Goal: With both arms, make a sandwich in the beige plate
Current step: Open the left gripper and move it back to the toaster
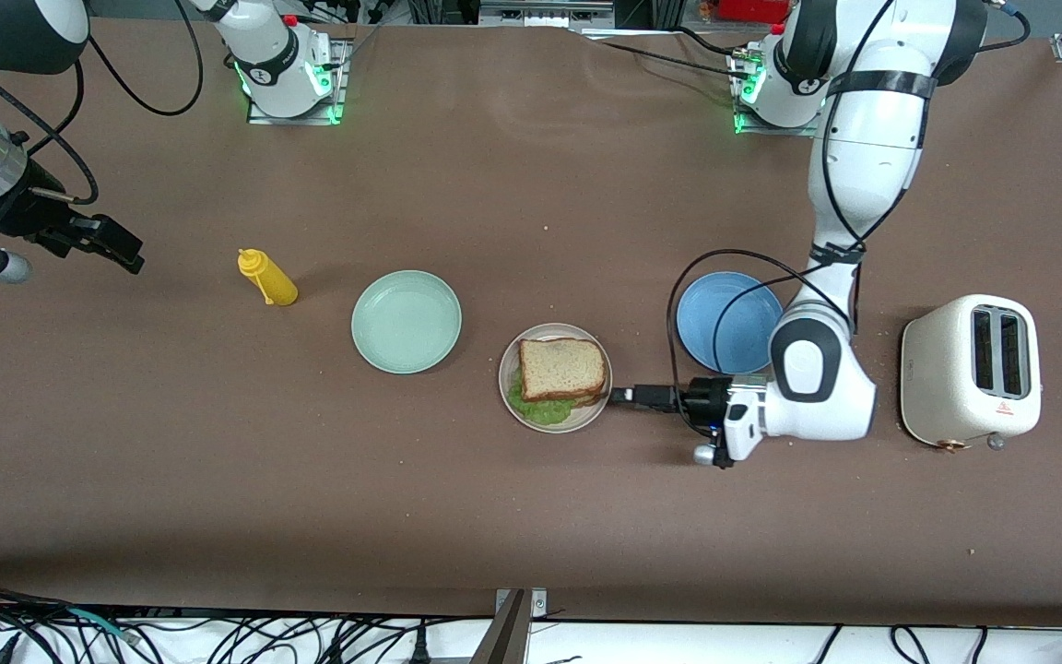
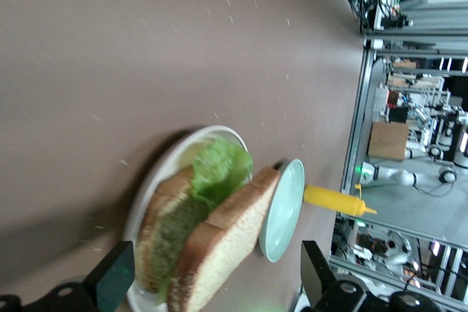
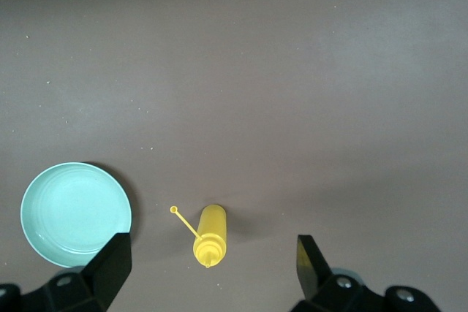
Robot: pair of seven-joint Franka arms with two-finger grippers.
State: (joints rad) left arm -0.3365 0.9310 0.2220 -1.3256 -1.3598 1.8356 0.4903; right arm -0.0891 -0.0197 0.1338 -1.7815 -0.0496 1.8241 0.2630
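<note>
Left gripper (image 1: 621,397) level, spread beside sandwich (image 1: 561,371)

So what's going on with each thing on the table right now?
sandwich: stacked on the beige plate, lettuce poking out
beige plate: holds the sandwich
mint-green plate: empty
blue plate: empty
mustard bottle: upright
toaster: slots empty
left end effector: open, beside the beige plate
right end effector: open, waiting, holding nothing
</note>
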